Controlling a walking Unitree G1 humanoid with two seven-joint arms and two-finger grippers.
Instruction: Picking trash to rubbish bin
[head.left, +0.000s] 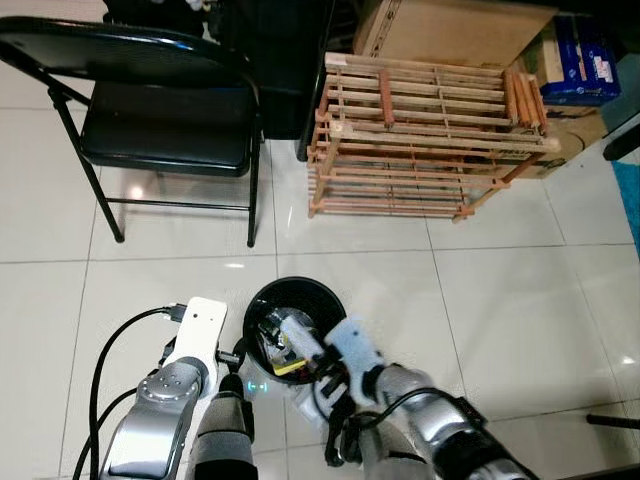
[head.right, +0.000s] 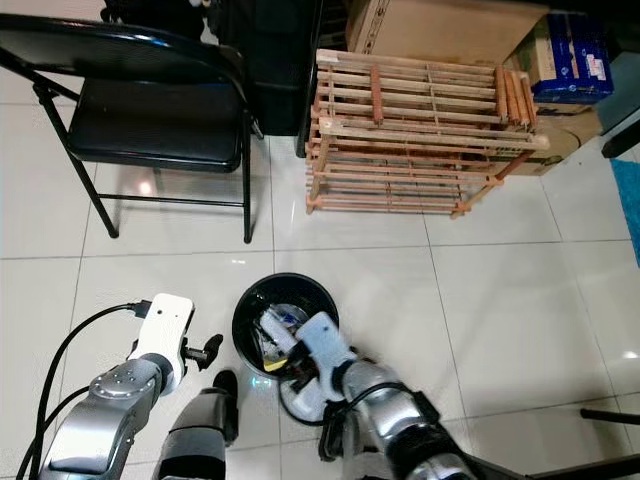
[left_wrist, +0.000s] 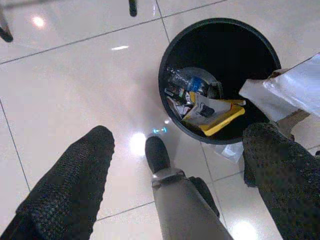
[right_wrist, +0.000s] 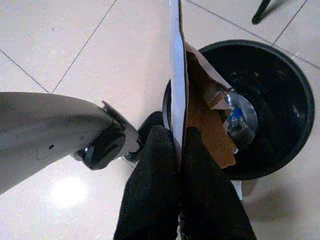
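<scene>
From the head, the round black rubbish bin (head.left: 293, 318) stands on glossy tiles before a slatted wooden rack (head.left: 425, 140); beside it, the left gripper (left_wrist: 165, 190) spreads knobbly fingers, while over its rim the right gripper (right_wrist: 180, 150) pinches torn, flat cardboard (right_wrist: 200, 105).

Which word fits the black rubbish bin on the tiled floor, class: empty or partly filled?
Partly filled. The rubbish bin holds a yellow packet, a plastic bottle and paper scraps, while much of its dark inside still shows bare.

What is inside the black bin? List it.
The black bin holds a crushed clear bottle, a yellow packet and mixed wrappers. Deeper layers are covered. The right gripper holds torn cardboard over its rim.
</scene>
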